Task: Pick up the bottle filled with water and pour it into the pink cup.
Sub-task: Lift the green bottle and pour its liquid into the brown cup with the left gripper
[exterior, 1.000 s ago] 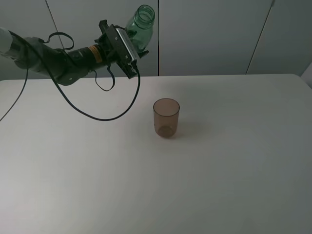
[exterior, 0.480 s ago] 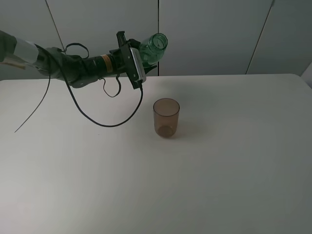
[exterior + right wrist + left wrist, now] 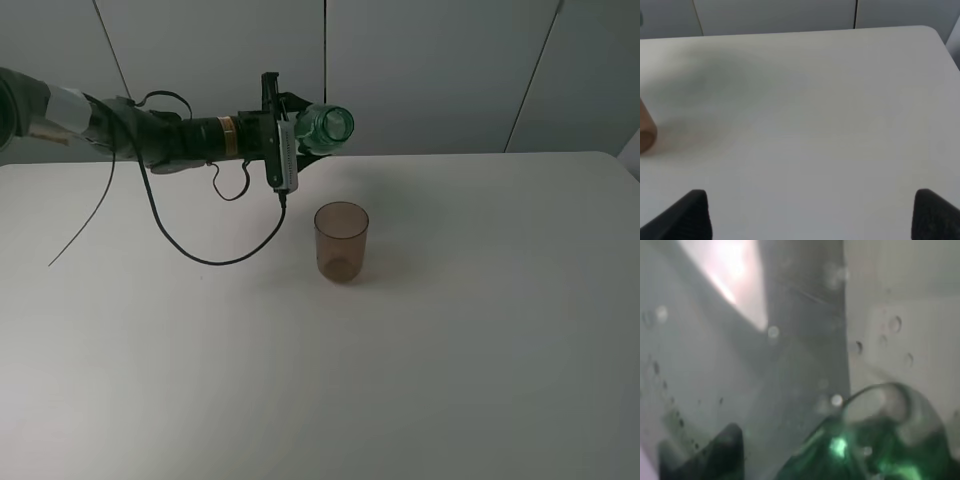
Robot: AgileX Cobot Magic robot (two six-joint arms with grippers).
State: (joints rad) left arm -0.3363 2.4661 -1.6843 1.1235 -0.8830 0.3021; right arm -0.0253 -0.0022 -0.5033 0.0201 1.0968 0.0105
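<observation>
The green transparent bottle (image 3: 325, 127) lies nearly level in the air, its open mouth facing right. It hangs above the table, behind and slightly left of the pink cup (image 3: 341, 241). My left gripper (image 3: 303, 129) is shut on the bottle's body. In the left wrist view the bottle (image 3: 880, 450) is a blurred green mass beside one dark finger (image 3: 715, 452). The brownish-pink cup stands upright near the table's middle, and its edge (image 3: 646, 132) also shows in the right wrist view. My right gripper (image 3: 812, 215) is open over bare table, with nothing between its fingertips.
The white table (image 3: 450, 350) spreads wide around the cup. A black cable (image 3: 215, 255) droops from the left arm down to the tabletop, left of the cup. Grey wall panels (image 3: 450, 70) stand behind the table's far edge.
The left arm has swung right and lower. The bottle has tipped from mouth-up to nearly level, and its mouth has moved closer to the cup. The cup has not moved.
</observation>
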